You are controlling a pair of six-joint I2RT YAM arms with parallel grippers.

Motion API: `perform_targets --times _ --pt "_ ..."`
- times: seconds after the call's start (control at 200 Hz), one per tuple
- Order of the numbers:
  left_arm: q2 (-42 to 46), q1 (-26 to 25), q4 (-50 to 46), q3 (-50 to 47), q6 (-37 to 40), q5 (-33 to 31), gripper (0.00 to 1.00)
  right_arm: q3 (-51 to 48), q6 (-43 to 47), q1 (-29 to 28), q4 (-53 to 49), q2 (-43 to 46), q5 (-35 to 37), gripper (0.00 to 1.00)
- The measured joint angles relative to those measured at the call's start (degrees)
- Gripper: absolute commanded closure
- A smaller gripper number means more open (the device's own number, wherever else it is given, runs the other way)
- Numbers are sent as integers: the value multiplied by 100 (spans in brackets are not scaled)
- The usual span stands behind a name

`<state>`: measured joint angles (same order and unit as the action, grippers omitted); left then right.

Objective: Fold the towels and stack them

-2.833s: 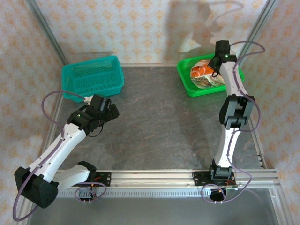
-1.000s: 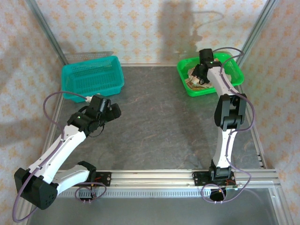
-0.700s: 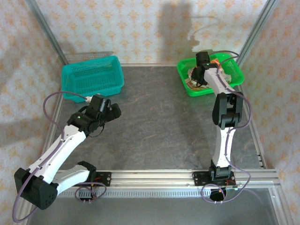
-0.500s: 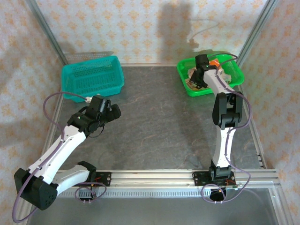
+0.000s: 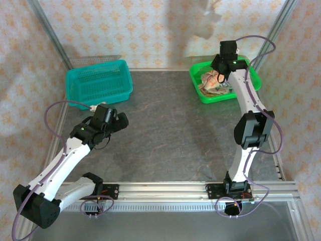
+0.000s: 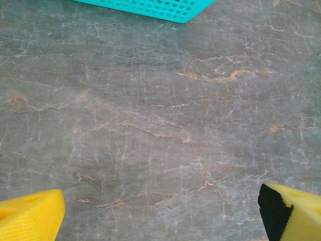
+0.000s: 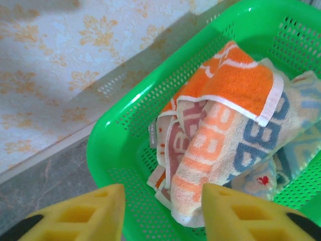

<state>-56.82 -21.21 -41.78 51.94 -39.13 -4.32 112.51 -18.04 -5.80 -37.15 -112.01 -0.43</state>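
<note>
The towels (image 7: pixel 225 125) lie bundled in the green basket (image 7: pixel 108 150). An orange one is draped over a cream one lettered in blue and orange, and others are tucked beneath. From above, we find this basket at the far right of the table (image 5: pixel 170 135), against the patterned wall (image 5: pixel 150 30). The right gripper (image 7: pixel 160 201) hovers over the basket's left part. We see its yellow fingers (image 7: pixel 85 211) parted and grasping nothing, one beside the end of the lettered towel. The left gripper (image 6: pixel 160 211) hangs released, jaws spread wide, over bare table. The teal basket (image 5: pixel 99 85) stands just beyond it at the far left.
</note>
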Motion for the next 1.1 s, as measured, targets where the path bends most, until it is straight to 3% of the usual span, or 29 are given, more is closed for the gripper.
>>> perform_targets --times 0.205,0.35,0.415,0.505,0.571,0.801,1.006,1.101 --pt "20 0 -2 0 -2 -17 0 0 -105 0 -240 -957 0 40" --pt "87 0 -63 -4 -2 -44 0 140 -146 -4 -463 -1539 2 40" --pt "116 0 -98 -4 -2 -59 0 243 -162 -4 -531 -1707 9 46" --pt "125 0 -142 -4 -2 -63 0 332 -160 -4 -557 -1810 24 89" --pt "125 0 -168 -4 -2 -63 0 376 -181 -4 -581 -1821 31 100" --pt "129 0 -184 -4 -4 -63 0 236 -162 -4 -573 -1537 92 100" --pt "35 0 -179 0 -4 -61 0 37 -120 -4 -501 -354 293 100" --pt "-92 0 -168 20 -4 -57 0 398 -76 -4 -457 103 385 100"
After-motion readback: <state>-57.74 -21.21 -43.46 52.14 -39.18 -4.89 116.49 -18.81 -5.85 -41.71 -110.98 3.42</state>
